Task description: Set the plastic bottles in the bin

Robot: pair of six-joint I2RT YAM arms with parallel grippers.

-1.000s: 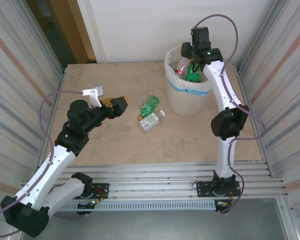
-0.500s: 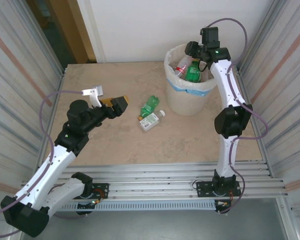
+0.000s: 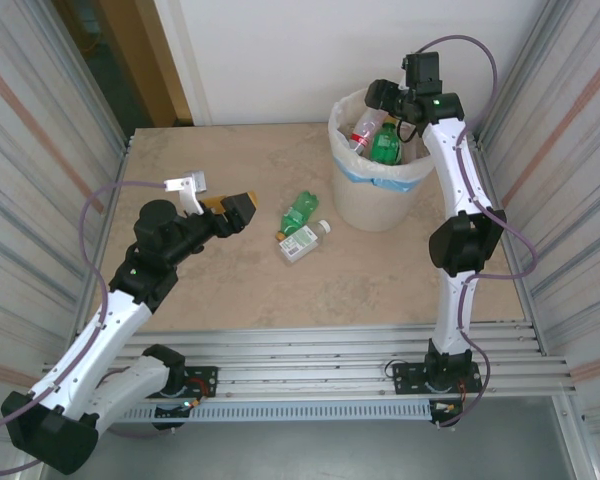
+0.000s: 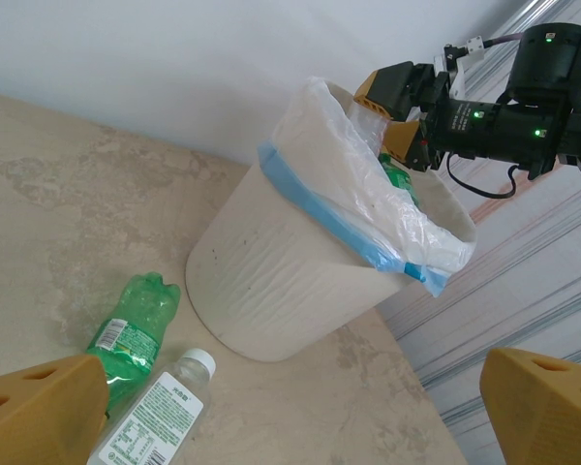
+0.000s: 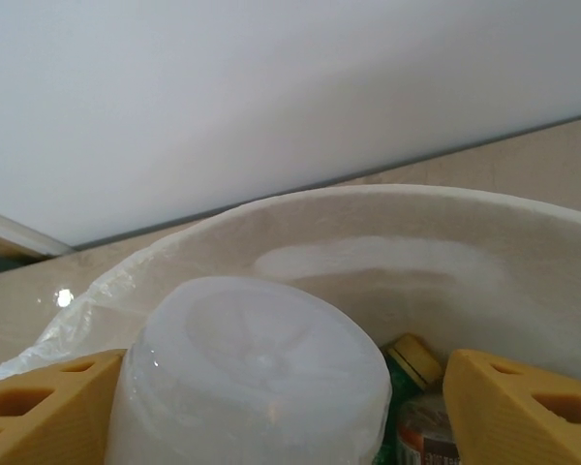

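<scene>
Beige stone-look table (image 3: pixel 230 290), ribbed metal walls either side. The bin (image 3: pixel 380 205) sits at one o'clock, bottles piled inside. Over its mouth hangs the right gripper (image 3: pixel 382 105), jaws spread wider than the clear bottle (image 5: pixel 257 368) between them: a drop, I'd say. The left gripper (image 3: pixel 223 192) gapes wide, facing the green bottle (image 3: pixel 300 212) and white-capped bottle (image 3: pixel 302 243) at its three o'clock, probably the next pick.

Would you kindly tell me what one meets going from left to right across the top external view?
The left gripper → green bottle lying on the table → bin → right arm's elbow.
</scene>
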